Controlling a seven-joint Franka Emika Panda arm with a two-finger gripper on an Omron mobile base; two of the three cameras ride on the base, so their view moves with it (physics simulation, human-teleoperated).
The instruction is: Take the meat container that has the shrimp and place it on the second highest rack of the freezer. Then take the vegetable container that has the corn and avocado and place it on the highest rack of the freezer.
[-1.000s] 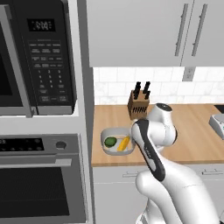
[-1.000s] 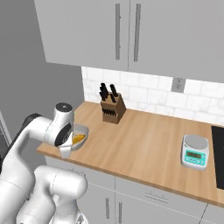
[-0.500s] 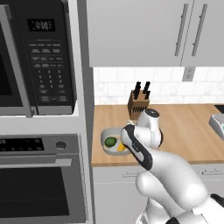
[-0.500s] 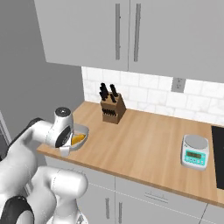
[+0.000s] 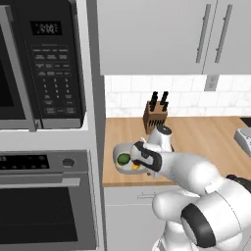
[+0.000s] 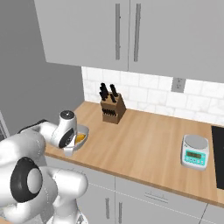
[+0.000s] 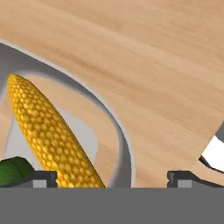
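In the left base view the arm covers most of the bowl, leaving its left rim, the avocado and a sliver of corn. From the right, the arm hides the bowl's near side. In the hand view the avocado is cut off at the lower left, and the corn's lower end runs out of sight at the bottom. The scale is cropped by the left base view's right edge.
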